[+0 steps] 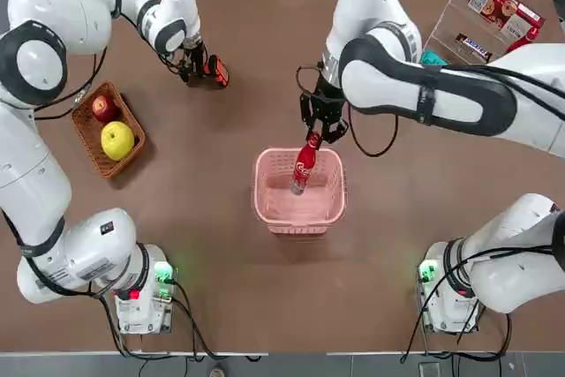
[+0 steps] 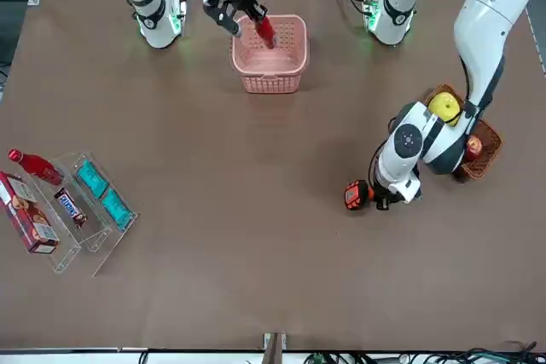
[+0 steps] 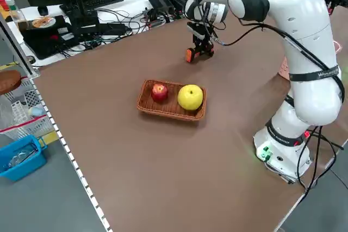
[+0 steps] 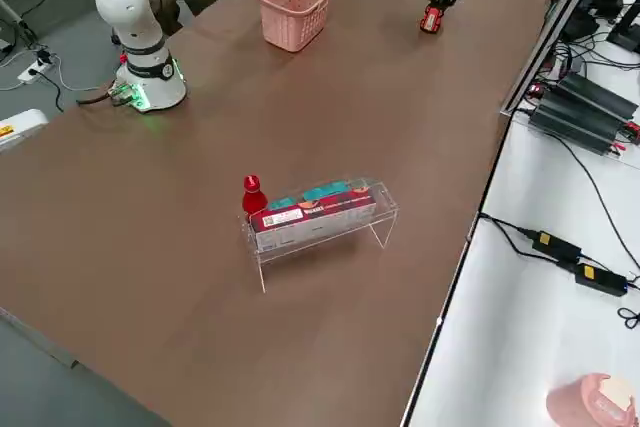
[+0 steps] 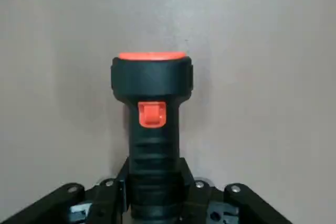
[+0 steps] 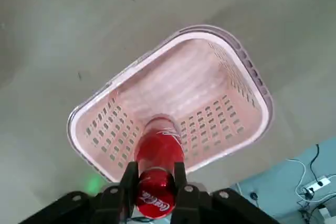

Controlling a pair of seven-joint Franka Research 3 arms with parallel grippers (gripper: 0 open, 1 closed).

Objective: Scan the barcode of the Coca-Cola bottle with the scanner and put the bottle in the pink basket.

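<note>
Here, at left, the left gripper (image 1: 199, 68) is closed on the scanner (image 1: 216, 71), near the basket of fruit (image 1: 110, 130). Rightward, the right gripper (image 1: 323, 126) clamps the bottle (image 1: 305, 163), tilted, over the pink basket (image 1: 300, 209).

Bottle (image 1: 305, 165) in claw (image 1: 320, 134) blocks part of basket opening (image 1: 300, 192) (far side passable).
</note>
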